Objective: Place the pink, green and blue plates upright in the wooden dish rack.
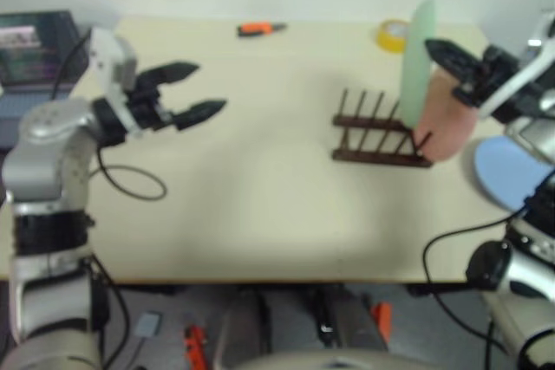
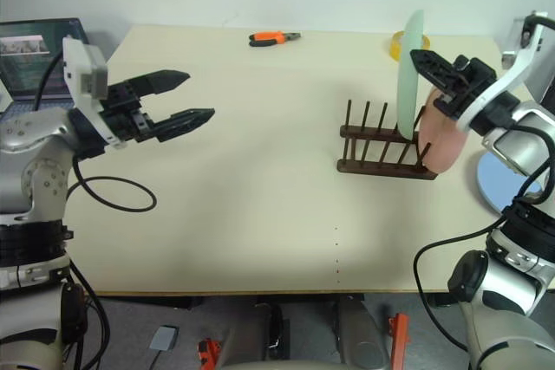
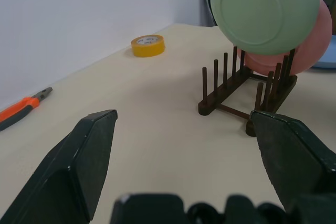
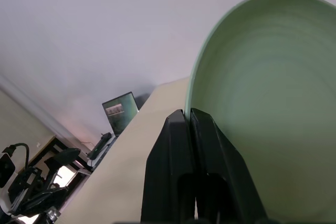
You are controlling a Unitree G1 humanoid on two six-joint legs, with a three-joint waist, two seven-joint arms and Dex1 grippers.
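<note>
With the pink plate (image 2: 438,146) already standing in the rack (image 2: 381,152), the right claw (image 2: 425,65), clamped on the green plate's (image 2: 409,75) rim, should lower it straight between free pegs, while the left claw (image 2: 186,97) waits apart.

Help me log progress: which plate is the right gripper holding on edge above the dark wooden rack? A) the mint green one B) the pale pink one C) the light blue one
A: the right gripper is shut on the rim of the mint green round plate, upright over the dark wooden rack.
</note>
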